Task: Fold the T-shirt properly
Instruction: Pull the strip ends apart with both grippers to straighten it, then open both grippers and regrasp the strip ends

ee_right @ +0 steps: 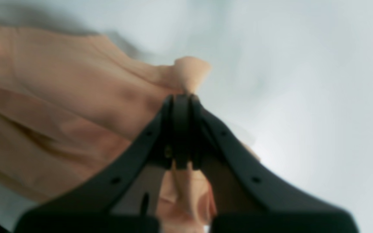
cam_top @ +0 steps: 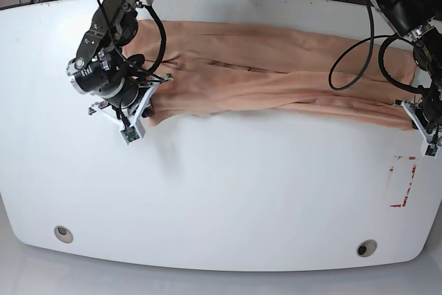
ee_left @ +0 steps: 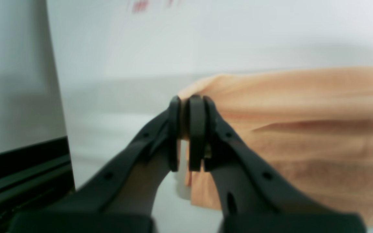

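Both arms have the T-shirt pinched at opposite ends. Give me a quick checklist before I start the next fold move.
1. Left gripper shut on the T-shirt edge: ok, fabric shows between the jaws.
2. Right gripper shut on the T-shirt: ok, a tuft pokes out past the tips.
3. Cloth stretched between the arms as a long band: ok.
4. Cloth flat, no wrinkles: not ok, lengthwise creases show.
5. Table in front free for laying down: ok.
6. Emoji print side: cannot tell, not visible.

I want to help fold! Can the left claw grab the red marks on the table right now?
Probably not: the left claw is shut on the T-shirt, though the red marks lie uncovered close by.
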